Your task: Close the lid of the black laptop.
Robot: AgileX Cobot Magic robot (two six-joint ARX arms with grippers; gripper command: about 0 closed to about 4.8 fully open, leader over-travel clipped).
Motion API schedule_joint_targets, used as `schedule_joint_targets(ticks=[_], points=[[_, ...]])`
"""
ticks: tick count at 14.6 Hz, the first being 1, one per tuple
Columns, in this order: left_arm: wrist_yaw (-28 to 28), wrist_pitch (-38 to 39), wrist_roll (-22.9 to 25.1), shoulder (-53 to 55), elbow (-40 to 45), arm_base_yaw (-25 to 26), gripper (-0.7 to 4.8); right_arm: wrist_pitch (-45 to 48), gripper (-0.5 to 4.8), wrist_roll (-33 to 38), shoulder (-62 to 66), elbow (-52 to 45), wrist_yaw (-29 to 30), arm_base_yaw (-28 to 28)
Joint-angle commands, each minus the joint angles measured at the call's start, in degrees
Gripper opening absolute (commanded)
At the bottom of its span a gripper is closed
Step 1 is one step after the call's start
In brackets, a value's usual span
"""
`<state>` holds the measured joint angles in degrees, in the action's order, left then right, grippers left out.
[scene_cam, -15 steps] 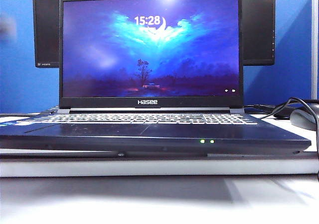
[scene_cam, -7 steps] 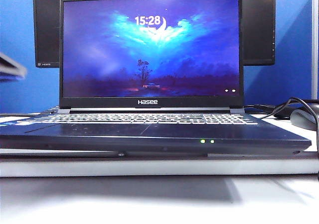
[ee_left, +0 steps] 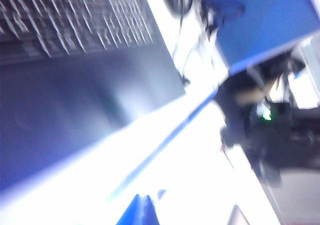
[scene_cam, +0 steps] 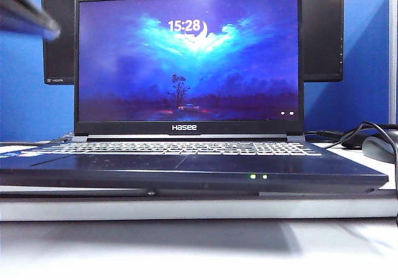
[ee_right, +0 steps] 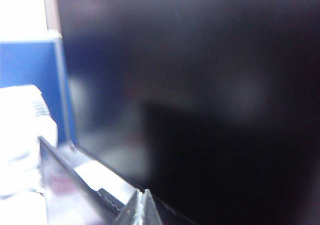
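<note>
Left gripper (ee_left: 187,216): blue tips; right gripper (ee_right: 142,207): pale tips; arm (scene_cam: 28,12) dark, blurred

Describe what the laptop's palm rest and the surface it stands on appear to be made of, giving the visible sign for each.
Palm rest of the black laptop: probably matte plastic or coated metal, dark navy, with faint smudges and only a dull sheen. Table: a smooth pale laminate-like top, softly reflecting light, with the laptop's shadow on it. Neither material is certain from looks alone.

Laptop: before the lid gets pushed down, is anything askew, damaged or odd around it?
Nothing stands out. The laptop sits square, its lid upright and lit, showing no damage. The left hand is too blurred to judge. The right hand has its fingertips together beside the monitor behind.
</note>
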<state>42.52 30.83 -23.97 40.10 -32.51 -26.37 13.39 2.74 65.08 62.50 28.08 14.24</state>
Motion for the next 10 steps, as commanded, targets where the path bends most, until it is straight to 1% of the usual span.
schedule_joint_targets(ticks=[1, 2, 3, 4, 6, 7, 8, 10], points=[[-8.1, 14.3, -0.1, 5.3, -4.7, -6.4, 0.03, -3.6, -0.05, -5.2, 4.0, 4.2, -1.6, 0.0], [-13.0, 16.3, -0.5, 6.5, -4.7, -8.4, 0.03, -4.1, -0.05, -5.8, 5.3, 5.3, -1.6, 0.0], [-17.7, 17.5, -2.1, 7.8, -4.7, -9.4, 0.03, -4.6, -0.03, -5.8, 6.1, 6.1, -1.6, -0.1], [-18.8, 17.5, -2.1, 9.0, -4.7, -9.6, 0.03, -4.4, 0.02, -6.4, 6.5, 6.3, -1.4, 0.1], [-24.9, 15.1, -3.0, 10.9, -4.5, -9.6, 0.03, -3.3, 0.03, -6.1, 7.7, 6.7, -0.9, 0.1], [-25.1, 13.1, -4.0, 12.6, -4.5, -9.6, 0.03, -4.4, 0.05, -5.9, 8.0, 7.5, 0.0, 0.1], [-22.6, 10.2, -4.1, 15.1, -4.5, -9.6, 0.04, -5.2, 0.22, -5.9, 8.5, 8.6, 1.7, 0.1], [-19.1, 5.9, -4.4, 20.2, -4.5, -9.7, 0.04, -5.1, 0.23, -5.8, 10.1, 11.3, 1.9, 0.2]])
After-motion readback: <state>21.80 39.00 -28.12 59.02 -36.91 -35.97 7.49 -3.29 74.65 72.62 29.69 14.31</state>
